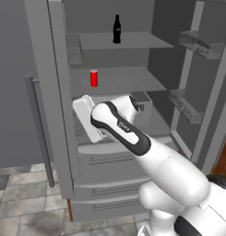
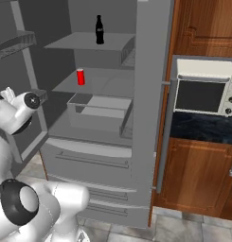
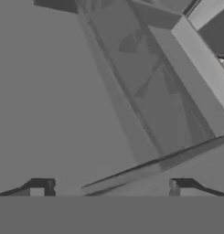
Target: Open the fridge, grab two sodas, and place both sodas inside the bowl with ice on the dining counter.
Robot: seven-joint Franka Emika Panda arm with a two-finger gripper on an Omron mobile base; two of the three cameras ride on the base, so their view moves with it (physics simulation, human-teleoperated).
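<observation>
Fridge doors stand wide so the arm can reach in — end effector spread open, empty, bottle and can untouched on their shelves.

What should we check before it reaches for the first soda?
1. Tall grey fridge doors open: ok.
2. Small red soda can upright on middle shelf: ok.
3. Slim black soda bottle upright on top shelf: ok.
4. End effector open, nothing between its fingertips: ok.
5. End effector lined up with the can: not ok; the hand view faces grey fridge panels, no soda.
6. Path past the grey inner drawer box clear: cannot tell.
</observation>
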